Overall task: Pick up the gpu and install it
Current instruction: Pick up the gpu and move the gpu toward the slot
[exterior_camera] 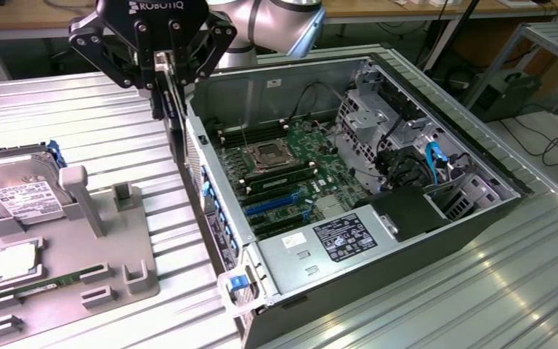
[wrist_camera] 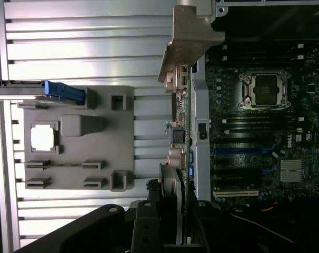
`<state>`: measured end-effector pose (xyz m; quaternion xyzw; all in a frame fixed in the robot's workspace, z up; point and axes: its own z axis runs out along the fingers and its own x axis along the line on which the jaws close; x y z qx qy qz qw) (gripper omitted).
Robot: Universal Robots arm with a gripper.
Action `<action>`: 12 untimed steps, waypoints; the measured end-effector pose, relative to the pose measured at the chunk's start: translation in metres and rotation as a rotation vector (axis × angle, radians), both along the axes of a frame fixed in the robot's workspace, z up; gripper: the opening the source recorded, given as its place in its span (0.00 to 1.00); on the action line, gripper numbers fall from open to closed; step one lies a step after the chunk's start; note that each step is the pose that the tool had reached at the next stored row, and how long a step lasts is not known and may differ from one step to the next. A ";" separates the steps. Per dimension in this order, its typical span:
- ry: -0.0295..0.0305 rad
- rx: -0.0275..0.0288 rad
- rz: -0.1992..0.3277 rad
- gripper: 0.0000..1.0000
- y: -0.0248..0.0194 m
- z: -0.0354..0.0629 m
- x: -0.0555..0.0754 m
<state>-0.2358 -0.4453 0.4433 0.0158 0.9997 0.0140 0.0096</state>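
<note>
grip: black Robotiq gripper jaws clenched on gpu, thin dark flat card w/ pale metal bracket | loc: hangs upright, in air by open grey PC case wall, ext view's left, not yet slotted | handling: likely light, stiff, fragile; hold top edge, avoid connector

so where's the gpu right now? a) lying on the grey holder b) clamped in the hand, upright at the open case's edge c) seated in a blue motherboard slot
b: the hand grips the gpu, which hangs upright beside the case wall, not in any slot.
</note>
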 end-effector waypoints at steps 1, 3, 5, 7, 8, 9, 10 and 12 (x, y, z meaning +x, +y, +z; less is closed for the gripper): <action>0.0000 0.0000 0.000 0.27 0.0000 0.0000 0.001; 0.0000 0.0000 0.000 0.27 0.0000 0.0000 0.004; 0.0000 0.0000 0.000 0.27 0.0000 0.0000 0.006; 0.0000 0.0001 0.000 0.27 0.0000 0.0000 0.007; 0.0000 0.0001 0.000 0.27 0.0000 -0.0001 0.008; 0.0000 0.0000 0.000 0.27 0.0000 0.0000 0.009; -0.0001 0.0001 0.000 0.27 0.0000 -0.0001 0.010; 0.0000 0.0000 0.000 0.27 0.0000 -0.0001 0.012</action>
